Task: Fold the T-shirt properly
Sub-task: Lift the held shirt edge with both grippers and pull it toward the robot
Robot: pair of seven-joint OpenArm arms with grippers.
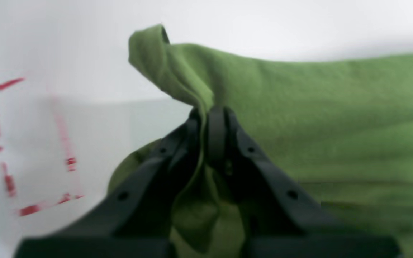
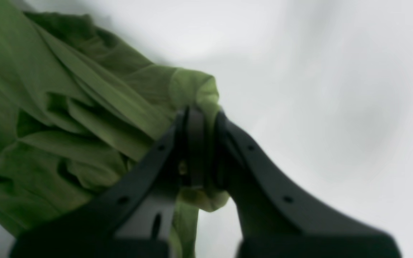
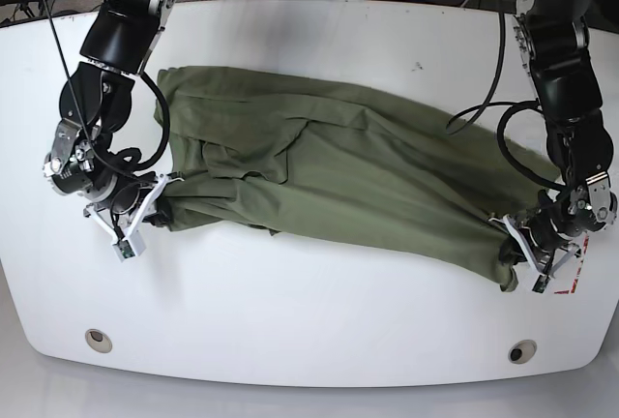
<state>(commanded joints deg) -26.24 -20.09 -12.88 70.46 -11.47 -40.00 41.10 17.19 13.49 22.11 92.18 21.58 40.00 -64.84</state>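
The left gripper is clamped shut on a bunched corner of the T-shirt, the cloth pinched between the closed jaws and a small peak of fabric standing up past the tips. In the base view this gripper sits at the near right end of the garment, close to the desk edge. Red tape marks show on the white desk just beside it, though the wrist view is too blurred to tell what they outline.

The right gripper is likewise closed tight on a gathered fold at the opposite end, with creased layers trailing away from the jaws. In the base view it holds the near left corner.

Between the two holds, the T-shirt lies stretched across the middle of the desk as a long, rumpled band, slanting from the far left toward the near right. Folds and overlapping layers run along its length, so it is not yet flat.

Holding two far-apart corners this way looks meant to give the arms control of one whole edge, so the soft cloth can be pulled taut or carried over as a unit. I judge the fold is at an early, spreading stage, since no tidy rectangle exists yet.
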